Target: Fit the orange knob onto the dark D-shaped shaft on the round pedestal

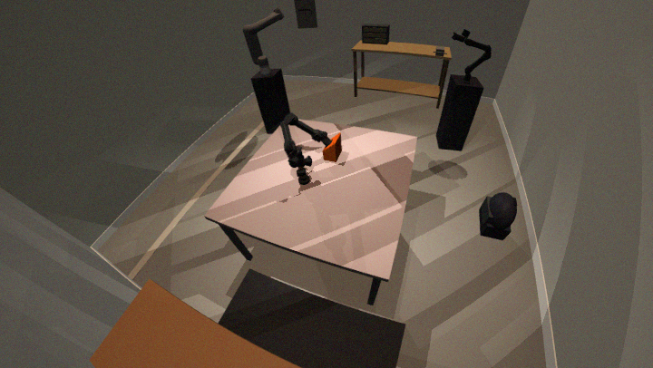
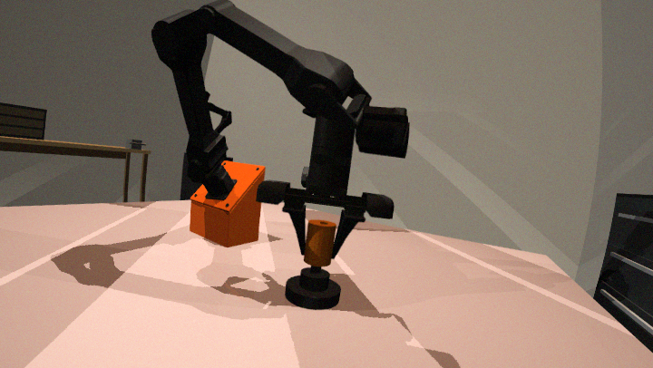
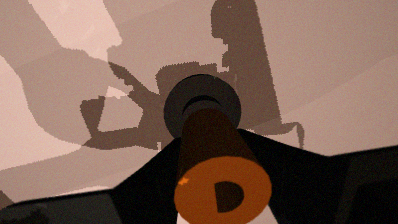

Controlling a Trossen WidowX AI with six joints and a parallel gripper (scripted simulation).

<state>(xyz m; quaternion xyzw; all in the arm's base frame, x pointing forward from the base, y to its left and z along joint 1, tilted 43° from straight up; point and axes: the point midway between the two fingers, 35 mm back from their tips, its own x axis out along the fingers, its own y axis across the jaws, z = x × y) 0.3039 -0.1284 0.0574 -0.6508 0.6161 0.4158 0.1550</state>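
The orange knob (image 2: 320,242) (image 3: 200,192) is upright, directly above the round dark pedestal (image 2: 312,297) (image 3: 176,102) (image 1: 304,181). A short piece of the dark shaft (image 2: 316,268) shows between the knob's lower end and the pedestal's raised step, so the knob is not down on the pedestal. Whether the shaft's tip is inside the hole is hidden. My gripper (image 2: 318,255) (image 3: 208,138) points down and is shut on the knob, one finger on each side. In the wrist view the D-shaped hole in the knob's top has its flat side to the left. The shaft's flat side is hidden.
An orange sloped box (image 1: 333,148) (image 2: 244,219) stands on the pink table (image 1: 356,224) (image 2: 457,283), behind and left of the pedestal in the exterior view, against the arm's base. Shadows and light bands cross the table around the pedestal.
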